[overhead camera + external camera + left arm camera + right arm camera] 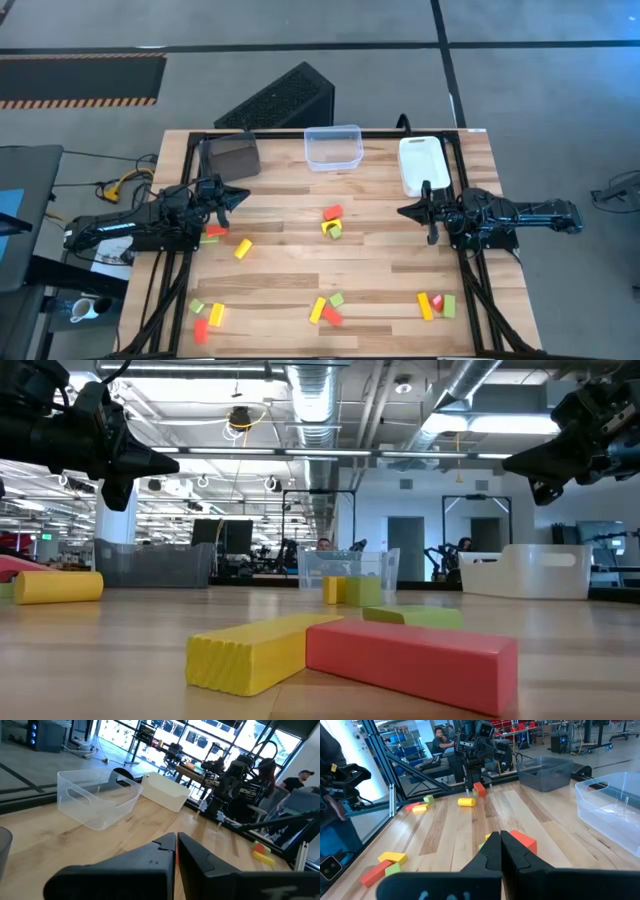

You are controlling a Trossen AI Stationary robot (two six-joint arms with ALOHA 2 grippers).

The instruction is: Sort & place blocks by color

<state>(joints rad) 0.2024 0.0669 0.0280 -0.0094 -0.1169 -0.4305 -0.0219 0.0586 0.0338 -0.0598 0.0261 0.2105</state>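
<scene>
Along the far edge of your table (290, 275), left to right, sit a dark bin (231, 156), a clear bin (333, 147) and a white bin (421, 163), none showing any contents. The wooden top stands on grey floor, with an open workshop beyond. The blocks (332, 221) lie scattered: a cluster mid-table, others along the near edge and by the left arm. Your left gripper (240, 197) and right gripper (402, 211) hover at either side, fingers together, holding nothing.
</scene>
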